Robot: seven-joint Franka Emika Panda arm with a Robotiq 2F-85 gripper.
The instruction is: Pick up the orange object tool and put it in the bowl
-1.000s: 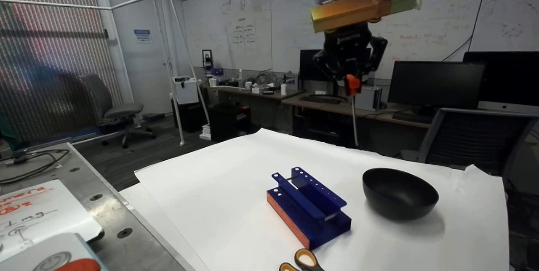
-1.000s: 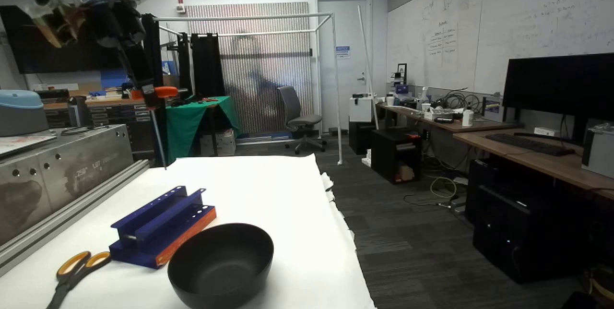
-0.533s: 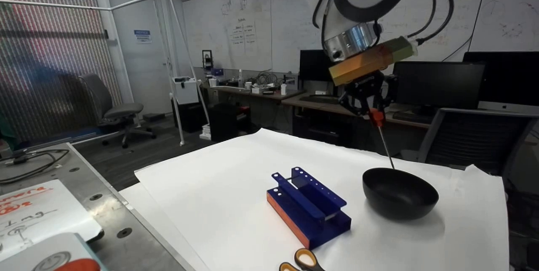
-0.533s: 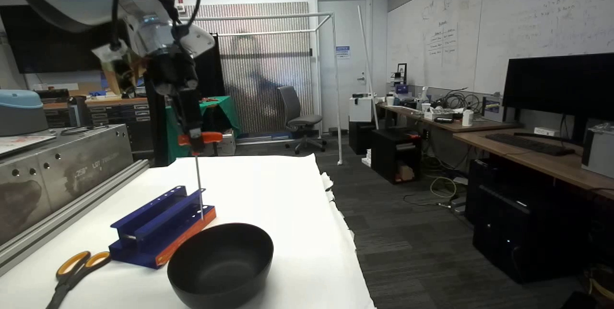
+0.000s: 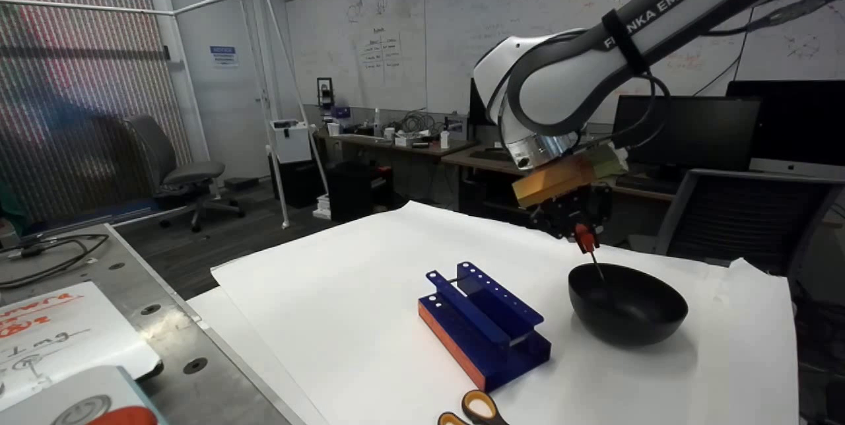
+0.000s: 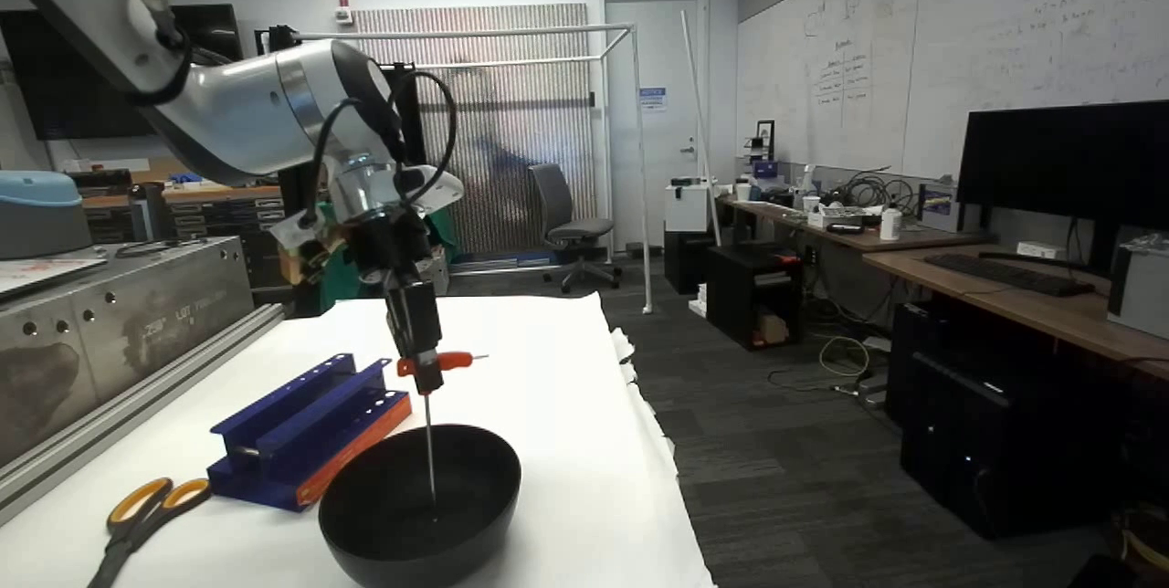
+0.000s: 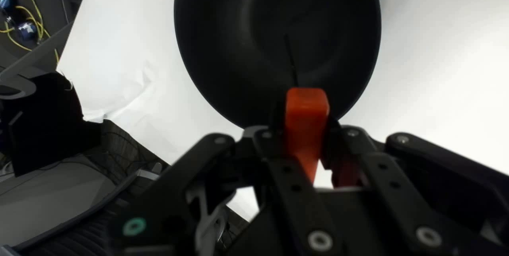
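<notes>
- My pincer pinches the orange tool by its handle;
- in an exterior view, the tool's shaft points to six o'clock, down inside the black bowl; tip contact unclear;
- there, the blue rack lies at the bowl's ten o'clock.

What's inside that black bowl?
The thin shaft of the orange tool reaches into the black bowl; the gripper holds its handle above. In the wrist view, handle and gripper cover part of the bowl. Whether the shaft touches bottom, I can't tell.
</notes>
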